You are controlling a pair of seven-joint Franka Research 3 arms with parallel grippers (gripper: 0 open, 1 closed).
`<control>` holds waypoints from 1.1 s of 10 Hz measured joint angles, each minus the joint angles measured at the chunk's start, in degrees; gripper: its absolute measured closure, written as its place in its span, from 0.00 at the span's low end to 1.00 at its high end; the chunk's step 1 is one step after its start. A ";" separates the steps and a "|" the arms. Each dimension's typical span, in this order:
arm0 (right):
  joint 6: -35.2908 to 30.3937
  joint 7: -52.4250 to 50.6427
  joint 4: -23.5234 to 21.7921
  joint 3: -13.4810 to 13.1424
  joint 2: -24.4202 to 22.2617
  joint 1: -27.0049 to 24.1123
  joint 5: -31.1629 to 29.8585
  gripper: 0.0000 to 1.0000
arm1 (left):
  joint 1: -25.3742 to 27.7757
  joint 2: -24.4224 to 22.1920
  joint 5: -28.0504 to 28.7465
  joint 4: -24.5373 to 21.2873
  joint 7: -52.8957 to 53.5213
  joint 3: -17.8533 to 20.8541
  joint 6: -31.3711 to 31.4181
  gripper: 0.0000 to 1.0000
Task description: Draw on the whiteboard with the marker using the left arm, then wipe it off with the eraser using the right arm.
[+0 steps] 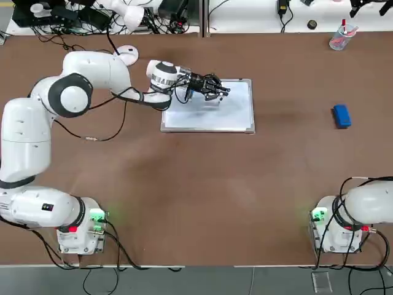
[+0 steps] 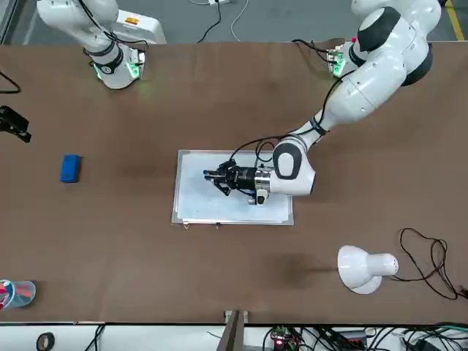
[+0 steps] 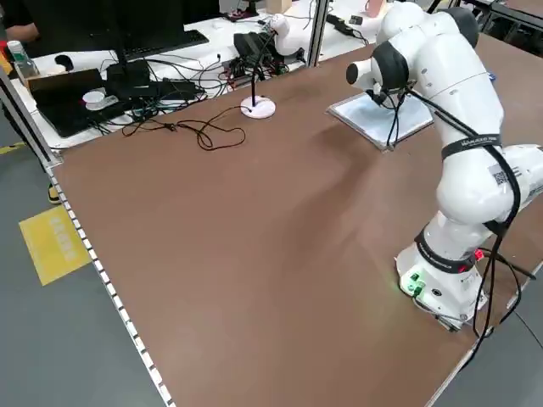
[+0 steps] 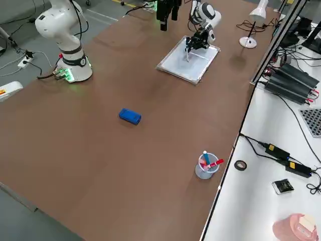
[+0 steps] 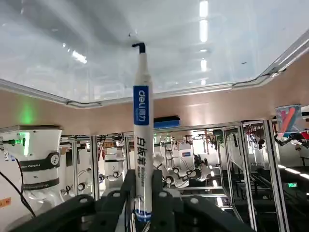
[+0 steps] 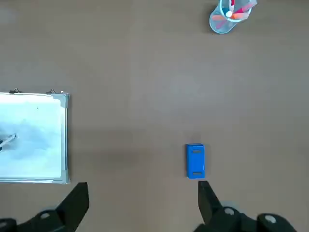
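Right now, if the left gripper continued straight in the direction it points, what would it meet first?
Most likely the whiteboard. The left gripper is shut on the marker, whose dark tip points at the white surface and appears to touch it already, though actual contact is hard to confirm.

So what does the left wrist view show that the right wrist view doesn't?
Only the left wrist view shows the left gripper shut on the marker, the marker's dark tip at the surface of the whiteboard.

Only the right wrist view shows the right gripper open high above the table with nothing between its fingers, and the whiteboard's end with two clips.

Both show the whiteboard, the blue eraser lying apart from it, and the clear cup of red items.
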 joint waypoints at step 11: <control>-0.09 0.00 -0.02 0.01 0.03 0.04 0.00 0.00 | 0.63 -0.67 0.00 0.43 0.17 1.42 0.04 0.83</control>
